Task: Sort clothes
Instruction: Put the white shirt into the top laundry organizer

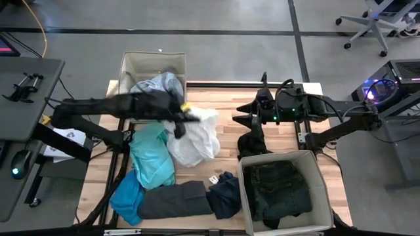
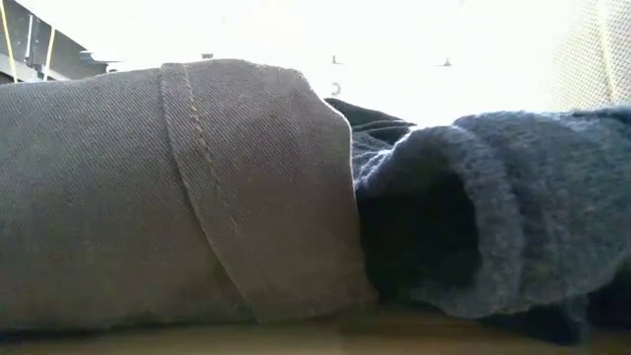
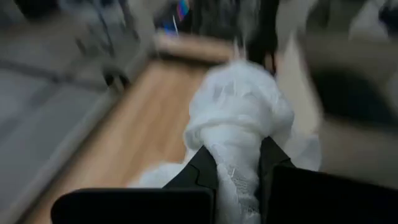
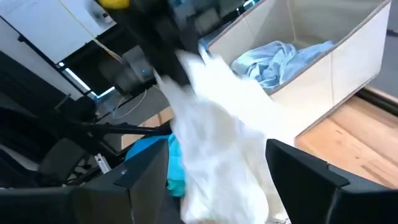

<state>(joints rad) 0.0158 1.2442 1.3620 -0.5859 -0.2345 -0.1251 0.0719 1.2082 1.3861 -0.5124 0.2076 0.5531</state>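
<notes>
My left gripper (image 1: 182, 120) is shut on a white garment (image 1: 195, 139) near the table's middle, just in front of the far beige bin (image 1: 128, 65), which holds a pale blue garment (image 1: 157, 84). My right gripper (image 1: 241, 115) is open and empty to the right of it, above a black garment (image 1: 249, 145). A turquoise garment (image 1: 152, 159), a blue one (image 1: 127, 196), a dark grey one (image 2: 168, 197) and a navy one (image 2: 493, 217) lie on the table's near left part. My left gripper pinches a gathered bunch of the white garment (image 3: 239, 163) between its two fingers (image 3: 205, 171). The cloth bulges out beyond the fingertips. In the right wrist view the garment (image 4: 217, 130) hangs slack below the gripper. Whether its lower end touches the table I cannot tell.
A second beige bin (image 1: 314, 172) at the near right holds dark clothes (image 1: 279, 190). Bare wood (image 1: 226, 98) lies between the two grippers. Desks stand to the left and right of the table, and an office chair (image 1: 380, 23) stands beyond it at the far right.
</notes>
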